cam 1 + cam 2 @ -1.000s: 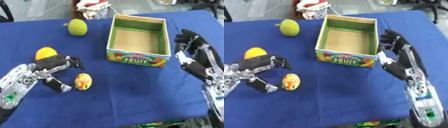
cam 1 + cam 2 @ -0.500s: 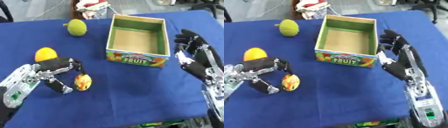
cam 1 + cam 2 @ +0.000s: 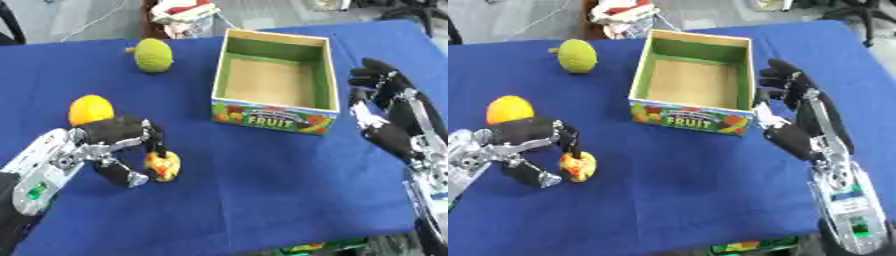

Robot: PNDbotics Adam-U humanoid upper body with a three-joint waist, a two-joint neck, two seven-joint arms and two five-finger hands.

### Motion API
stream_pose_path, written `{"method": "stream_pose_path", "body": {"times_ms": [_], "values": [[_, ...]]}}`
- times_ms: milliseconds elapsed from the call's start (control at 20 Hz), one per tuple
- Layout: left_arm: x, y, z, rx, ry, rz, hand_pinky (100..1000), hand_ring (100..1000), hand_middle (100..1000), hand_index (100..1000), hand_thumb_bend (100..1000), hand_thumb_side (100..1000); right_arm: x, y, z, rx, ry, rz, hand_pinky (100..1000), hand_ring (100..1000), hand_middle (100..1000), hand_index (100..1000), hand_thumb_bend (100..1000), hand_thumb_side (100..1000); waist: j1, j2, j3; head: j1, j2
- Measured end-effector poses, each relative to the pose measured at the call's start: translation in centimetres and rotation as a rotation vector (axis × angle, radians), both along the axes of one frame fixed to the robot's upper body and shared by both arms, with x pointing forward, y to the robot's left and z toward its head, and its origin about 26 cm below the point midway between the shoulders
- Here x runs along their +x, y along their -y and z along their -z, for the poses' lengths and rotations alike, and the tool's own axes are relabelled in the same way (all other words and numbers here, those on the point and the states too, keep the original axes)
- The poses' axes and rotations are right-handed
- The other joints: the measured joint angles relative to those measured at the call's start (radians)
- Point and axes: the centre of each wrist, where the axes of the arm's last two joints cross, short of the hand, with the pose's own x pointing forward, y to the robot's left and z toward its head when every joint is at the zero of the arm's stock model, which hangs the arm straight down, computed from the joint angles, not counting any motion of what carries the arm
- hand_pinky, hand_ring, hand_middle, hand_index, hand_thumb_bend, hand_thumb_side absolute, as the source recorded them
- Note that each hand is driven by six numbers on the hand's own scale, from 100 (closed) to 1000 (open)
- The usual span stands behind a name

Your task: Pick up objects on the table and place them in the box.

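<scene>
Small yellow-and-red fruit [image 3: 163, 165] low on the left of the blue worktop [image 3: 262, 190], caught between the curled fingers and thumb of the left robot hand [image 3: 114, 145]; still down on the cloth, not lifted.

Likely trouble from here:
- Round fruit, pinched mostly at its side, so liable to squirt out or roll away on lifting if the fingers are not set evenly round it.
- Orange fruit [image 3: 91, 109] just beside the back of the same robot hand, apt to be knocked and set rolling by any swing of the wrist.
- Box [image 3: 276, 85] well apart to the right, with a raised near wall to clear; too low a carry means striking the wall or shoving the box.
- Right robot hand [image 3: 389, 117], fingers straight and spread, holding nothing, just beside the box's right wall; a nudge there would shift the target.

Count:
- One box, labelled FRUIT, nothing visible inside.
- Three fruits on the worktop: the pinched one, the orange one, and a green one [image 3: 154, 56] at the far left.
- One red-and-white bundle [image 3: 182, 14] at the far edge, unclear what.
- Two robot hands.
</scene>
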Motion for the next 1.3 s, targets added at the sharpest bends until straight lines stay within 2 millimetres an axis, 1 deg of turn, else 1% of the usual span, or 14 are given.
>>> {"method": "stream_pose_path", "body": {"times_ms": [100, 200, 450, 550, 700, 850, 1050, 1150, 1300], "values": [[0.0, 0.0, -0.5, -0.031, 0.024, -0.011, 546, 536, 521, 580, 219, 100, 0.0, 0.0, 0.0, 0.000, 0.000, 0.000, 743, 795, 764, 899, 100, 307, 0.000, 0.000, 0.000, 0.000, 0.000], [0.0, 0.0, -1.6, -0.067, 0.056, -0.020, 555, 544, 530, 593, 222, 100, 0.0, 0.0, 0.0, 0.000, 0.000, 0.000, 744, 795, 764, 899, 100, 306, 0.000, 0.000, 0.001, -0.001, 0.000], [0.1, -0.3, -5.7, -0.148, 0.174, -0.051, 567, 551, 538, 605, 229, 100, 0.0, 0.0, 0.1, -0.001, -0.001, -0.002, 743, 795, 764, 899, 100, 306, 0.002, -0.001, -0.002, -0.004, 0.000], [0.3, -0.3, -7.1, -0.171, 0.213, -0.063, 572, 555, 544, 612, 233, 100, 0.0, 0.0, 0.2, -0.001, -0.004, -0.003, 743, 795, 764, 898, 100, 307, 0.003, -0.003, -0.005, -0.004, 0.000], [0.9, 0.3, -9.3, -0.187, 0.268, -0.061, 578, 560, 550, 622, 236, 100, 0.0, -0.1, 0.3, -0.003, -0.008, -0.015, 743, 795, 764, 898, 100, 308, 0.004, -0.003, -0.016, -0.004, 0.001], [1.8, 1.4, -10.9, -0.198, 0.306, -0.047, 583, 563, 554, 627, 238, 100, 0.0, -0.5, 0.3, -0.008, -0.012, -0.036, 743, 795, 764, 898, 100, 308, 0.007, -0.003, -0.033, 0.000, 0.001], [3.6, 3.4, -11.8, -0.209, 0.329, -0.043, 592, 580, 575, 648, 241, 100, 0.1, -1.0, 0.2, -0.015, -0.013, -0.074, 744, 795, 764, 898, 100, 310, 0.010, -0.003, -0.066, 0.012, 0.001], [4.8, 4.4, -11.6, -0.208, 0.329, -0.044, 595, 585, 580, 653, 246, 100, 0.1, -1.3, 0.2, -0.019, -0.015, -0.096, 743, 795, 764, 897, 100, 310, 0.014, -0.003, -0.085, 0.019, 0.001], [6.3, 5.9, -10.8, -0.200, 0.321, -0.048, 606, 598, 596, 670, 259, 100, 0.2, -1.8, 0.1, -0.025, -0.018, -0.128, 744, 795, 764, 897, 100, 311, 0.014, -0.001, -0.111, 0.033, 0.000]]}}
